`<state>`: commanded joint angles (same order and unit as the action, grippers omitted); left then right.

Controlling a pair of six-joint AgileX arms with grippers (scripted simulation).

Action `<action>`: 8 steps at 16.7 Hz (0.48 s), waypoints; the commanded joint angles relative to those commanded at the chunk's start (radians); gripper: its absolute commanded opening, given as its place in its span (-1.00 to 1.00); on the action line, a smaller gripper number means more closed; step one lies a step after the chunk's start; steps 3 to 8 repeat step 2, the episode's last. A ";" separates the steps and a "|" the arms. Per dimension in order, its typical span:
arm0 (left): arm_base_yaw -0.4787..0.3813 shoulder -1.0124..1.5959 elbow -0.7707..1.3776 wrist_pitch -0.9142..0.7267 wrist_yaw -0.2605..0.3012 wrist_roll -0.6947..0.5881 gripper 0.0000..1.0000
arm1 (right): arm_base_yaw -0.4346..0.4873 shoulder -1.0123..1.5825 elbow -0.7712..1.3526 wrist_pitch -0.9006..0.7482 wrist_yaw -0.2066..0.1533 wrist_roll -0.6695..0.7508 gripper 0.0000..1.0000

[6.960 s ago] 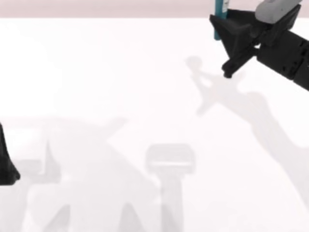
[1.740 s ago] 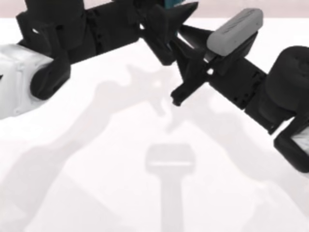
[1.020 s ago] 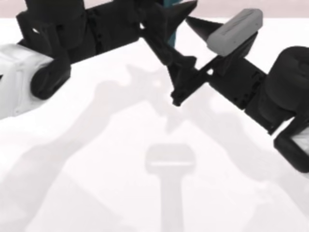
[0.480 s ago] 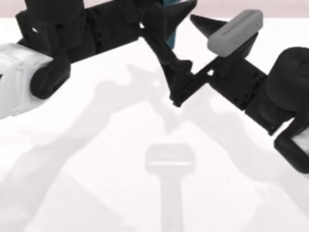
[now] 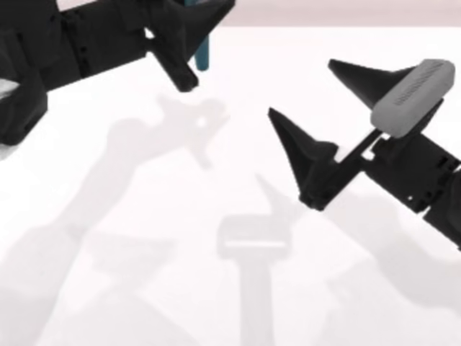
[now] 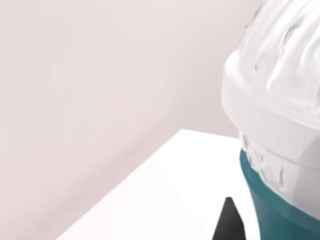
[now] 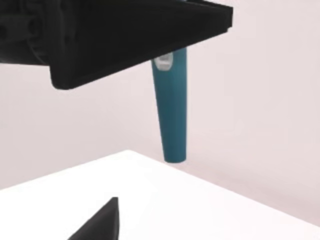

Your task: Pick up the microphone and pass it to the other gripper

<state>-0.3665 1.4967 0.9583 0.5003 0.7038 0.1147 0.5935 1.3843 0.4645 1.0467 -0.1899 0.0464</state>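
The microphone [image 5: 204,50] hangs upright above the table's far edge, left of centre, and only its teal handle shows in the top view. My left gripper [image 5: 207,42] is shut on it from the left. In the left wrist view its white-grey head [image 6: 277,95] and teal handle [image 6: 280,210] loom close beside one black finger [image 6: 229,224]. My right gripper [image 5: 301,88] stands open at the right, well apart from the microphone, with nothing between its fingers. The right wrist view shows the teal handle [image 7: 171,115] with its white switch [image 7: 163,61] below the left gripper's finger [image 7: 125,35].
The white table [image 5: 288,58] ends at its far edge along the top of the top view, with a pale pink wall [image 5: 346,11] behind. Only shadows lie on the surface.
The two grippers have drawn apart. My left gripper carried the microphone to the left. My right gripper, open since a second ago, backed off to the right and toward the front.
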 joint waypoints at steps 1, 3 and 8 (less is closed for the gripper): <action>0.011 -0.005 -0.005 -0.001 0.009 0.001 -1.00 | -0.002 -0.014 -0.013 0.003 -0.003 0.000 1.00; 0.013 -0.006 -0.006 -0.001 0.011 0.001 -1.00 | -0.002 -0.017 -0.016 0.003 -0.004 0.000 1.00; 0.013 -0.006 -0.006 -0.001 0.011 0.001 -1.00 | -0.002 -0.017 -0.016 0.003 -0.004 0.000 1.00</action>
